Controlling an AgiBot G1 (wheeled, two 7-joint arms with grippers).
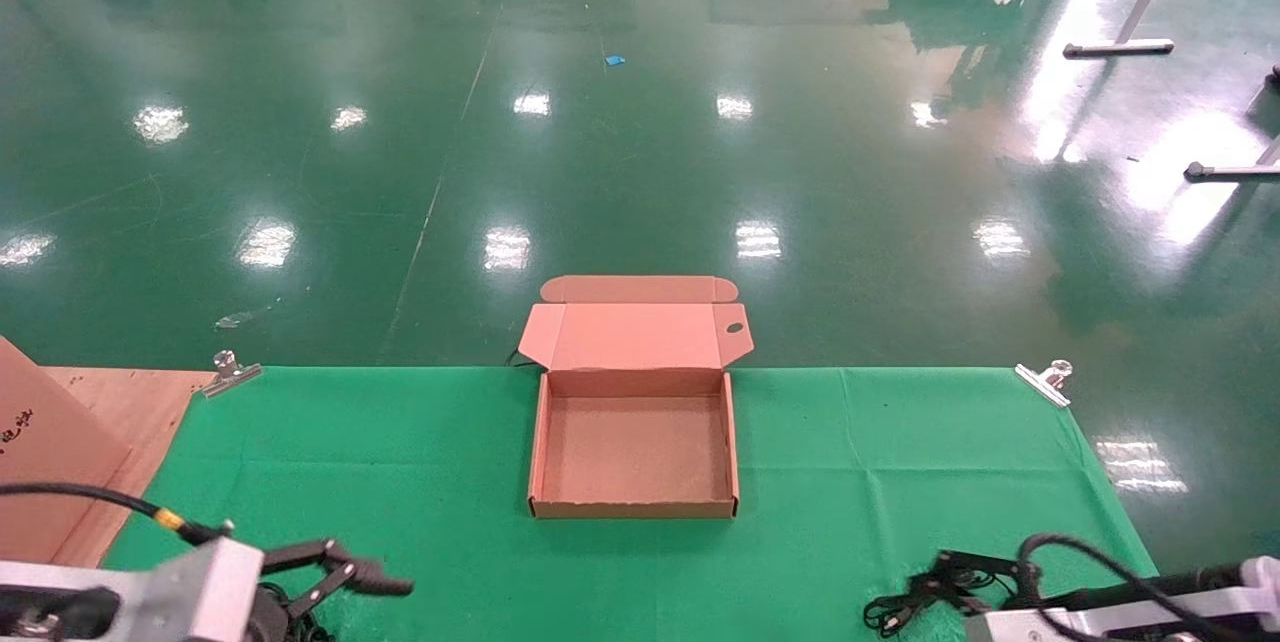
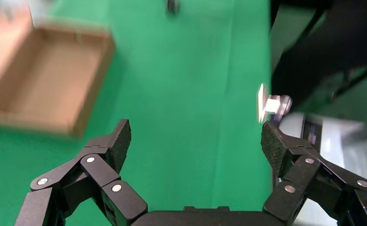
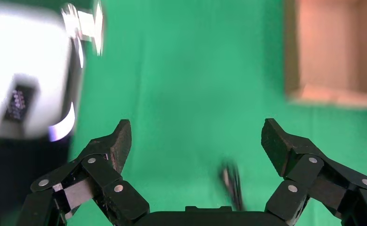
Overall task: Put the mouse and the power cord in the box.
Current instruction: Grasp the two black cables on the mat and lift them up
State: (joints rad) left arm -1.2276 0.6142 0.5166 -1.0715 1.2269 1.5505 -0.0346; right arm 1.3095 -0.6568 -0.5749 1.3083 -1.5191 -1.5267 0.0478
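The box (image 1: 634, 510) stands open in the middle of the green cloth, lid flap leaning back, nothing inside; its walls also show in the wrist views (image 2: 89, 84) (image 3: 332, 96). My left gripper (image 1: 375, 567) (image 2: 195, 136) hovers open over bare cloth at the near left. My right gripper (image 1: 950, 577) (image 3: 195, 139) is open at the near right, beside a tangle of black cable (image 1: 900, 610). A blurred dark piece (image 3: 233, 186) lies between its fingers, ungripped. I cannot tell whether this cable is the power cord or the mouse's own. The mouse's body is out of view.
Metal clips (image 1: 230, 370) (image 1: 1045, 382) pin the cloth's far corners. A brown cardboard sheet (image 1: 45, 452) leans on a wooden board at the left edge. Beyond the table lies shiny green floor with white table legs (image 1: 1118, 48) far right.
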